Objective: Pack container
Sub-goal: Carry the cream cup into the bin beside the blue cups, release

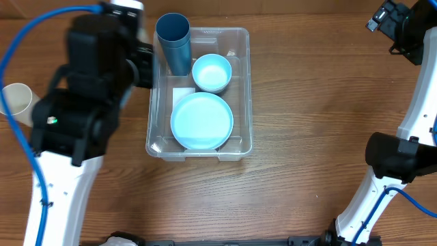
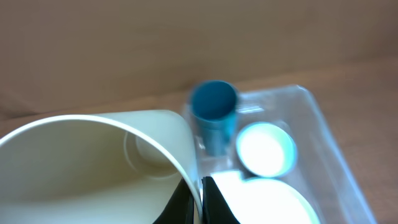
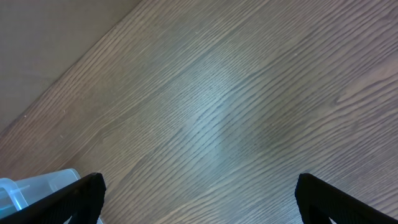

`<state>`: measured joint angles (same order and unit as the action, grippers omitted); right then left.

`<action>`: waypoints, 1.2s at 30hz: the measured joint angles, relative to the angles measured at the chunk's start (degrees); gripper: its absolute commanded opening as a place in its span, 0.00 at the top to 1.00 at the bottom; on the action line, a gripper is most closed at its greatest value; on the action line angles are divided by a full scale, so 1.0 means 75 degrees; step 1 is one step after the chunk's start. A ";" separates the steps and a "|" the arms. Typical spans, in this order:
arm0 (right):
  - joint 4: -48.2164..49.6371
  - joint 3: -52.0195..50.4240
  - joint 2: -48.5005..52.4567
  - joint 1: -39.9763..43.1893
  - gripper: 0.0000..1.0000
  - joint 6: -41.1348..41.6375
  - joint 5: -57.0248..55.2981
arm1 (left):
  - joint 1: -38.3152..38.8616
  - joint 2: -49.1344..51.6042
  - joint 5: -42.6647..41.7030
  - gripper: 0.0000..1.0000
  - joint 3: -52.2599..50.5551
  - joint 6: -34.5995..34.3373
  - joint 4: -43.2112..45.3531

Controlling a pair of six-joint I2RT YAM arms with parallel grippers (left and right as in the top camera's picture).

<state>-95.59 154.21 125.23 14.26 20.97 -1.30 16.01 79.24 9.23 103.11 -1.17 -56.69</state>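
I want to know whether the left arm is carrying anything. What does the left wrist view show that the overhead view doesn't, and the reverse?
Only the left wrist view: a cream cup with its wall pinched in the left gripper; the arm hides this from above. Only the overhead: a second cream cup at the left edge of the table, and the right arm. Both: the container holding a blue cup, a pale bowl and a pale plate.

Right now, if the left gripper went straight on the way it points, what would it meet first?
Likely the tall dark-blue plastic cup standing in the clear rectangular plastic bin, though depth is unclear. The left gripper holds a cream paper cup.
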 measured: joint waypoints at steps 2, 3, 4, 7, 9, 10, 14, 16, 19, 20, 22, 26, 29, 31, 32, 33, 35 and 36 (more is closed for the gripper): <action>0.0003 0.0000 0.0000 0.0000 0.00 0.0000 0.0000 | 0.0460 0.0216 -0.0035 0.96 0.0000 0.0003 -0.0227; 0.0000 0.0000 0.0000 0.0000 0.00 -0.0003 0.0000 | 0.0653 0.0399 -0.0041 0.96 0.0000 0.0006 -0.0277; 0.0006 0.0000 0.0000 0.0000 0.00 0.0000 0.0003 | 0.0836 0.0644 -0.0055 0.96 0.0000 0.0006 -0.0286; 0.0006 0.0000 0.0000 0.0000 0.00 0.0000 0.0000 | 0.1064 0.1294 -0.0093 0.96 0.0000 0.0006 -0.0323; 0.0003 0.0000 0.0000 0.0000 0.00 -0.0003 0.0000 | 0.1075 0.1740 -0.0160 0.96 0.0000 0.0009 -0.0332; 0.0006 0.0000 0.0000 0.0000 0.00 0.0003 -0.0003 | 0.1075 0.2066 -0.0181 0.96 -0.0012 0.0009 -0.0332; 0.0003 0.0000 0.0000 0.0000 0.00 -0.0003 0.0000 | 0.1075 0.2722 -0.0169 0.96 -0.0017 0.0009 -0.0306; 0.0006 0.0000 0.0000 0.0000 0.00 0.0000 -0.0003 | 0.1075 0.3034 -0.0117 0.96 -0.0017 0.0006 -0.0242; 0.0003 0.0000 0.0000 0.0000 0.00 0.0003 0.0000 | 0.1058 0.3372 -0.0064 0.96 -0.0017 0.0006 -0.0204; 0.0006 0.0000 0.0000 0.0000 0.00 0.0003 0.0000 | 0.1046 0.3445 -0.0055 0.96 -0.0017 0.0000 -0.0189; 0.0006 0.0000 0.0000 0.0000 0.00 0.0000 -0.0003 | 0.0935 0.3666 -0.0023 0.96 -0.0017 -0.0058 -0.0152; 0.0003 0.0000 0.0000 0.0000 0.00 0.0000 -0.0003 | 0.0565 0.3861 -0.0009 0.96 -0.0017 -0.0335 -0.0067; 0.0003 0.0000 0.0000 0.0000 0.00 0.0000 0.0000 | 0.0405 0.3867 -0.0093 0.96 -0.0017 -0.0565 -0.0029; 0.0003 0.0000 0.0000 0.0000 0.00 0.0000 0.0000 | 0.0393 0.3873 -0.0090 0.96 -0.0017 -0.0629 -0.0012; 0.0003 0.0000 0.0000 0.0000 0.00 -0.0003 0.0000 | 0.0393 0.3876 -0.0087 0.96 -0.0017 -0.0653 0.0050; 0.0003 0.0000 0.0000 0.0000 0.00 0.0000 0.0000 | 0.0393 0.3888 -0.0085 0.96 -0.0017 -0.0653 0.0085; 0.0003 0.0000 0.0000 0.0000 0.00 -0.0003 0.0000 | 0.0393 0.3958 -0.0082 0.89 -0.0017 -0.0659 0.0143; 0.0003 0.0000 0.0000 0.0000 0.00 0.0000 -0.0003 | 0.0393 0.4030 -0.0082 0.85 -0.0017 -0.0662 0.0149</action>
<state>-95.57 154.21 125.23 14.26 20.97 -1.32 18.96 109.47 8.62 102.98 -6.13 -55.57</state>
